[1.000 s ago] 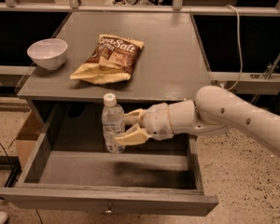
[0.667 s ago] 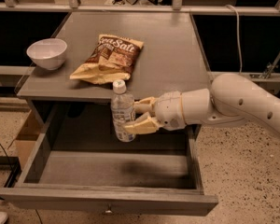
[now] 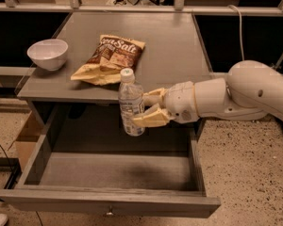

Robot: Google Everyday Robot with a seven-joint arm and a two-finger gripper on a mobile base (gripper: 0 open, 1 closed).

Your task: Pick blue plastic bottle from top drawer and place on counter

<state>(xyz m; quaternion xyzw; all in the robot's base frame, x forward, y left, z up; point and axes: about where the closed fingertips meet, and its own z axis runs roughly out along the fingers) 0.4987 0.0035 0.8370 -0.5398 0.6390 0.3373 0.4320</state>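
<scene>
The blue plastic bottle (image 3: 130,106), clear with a white cap, is upright in the air above the open top drawer (image 3: 108,204), its cap level with the counter's front edge. My gripper (image 3: 142,109) reaches in from the right and is shut on the bottle's middle, tan fingers (image 3: 151,119) around its right side. The counter (image 3: 172,46) lies just behind the bottle. The drawer is pulled out and its inside looks bare.
A chip bag (image 3: 111,59) lies on the counter just behind the bottle. A white bowl (image 3: 47,54) stands at the counter's left edge. A cardboard box (image 3: 26,138) sits on the floor to the left of the drawer. Dark side shelves flank the cabinet.
My gripper has lifted the bottle out of the drawer and moved it up and to the right, from deep in the drawer to about counter-edge height.
</scene>
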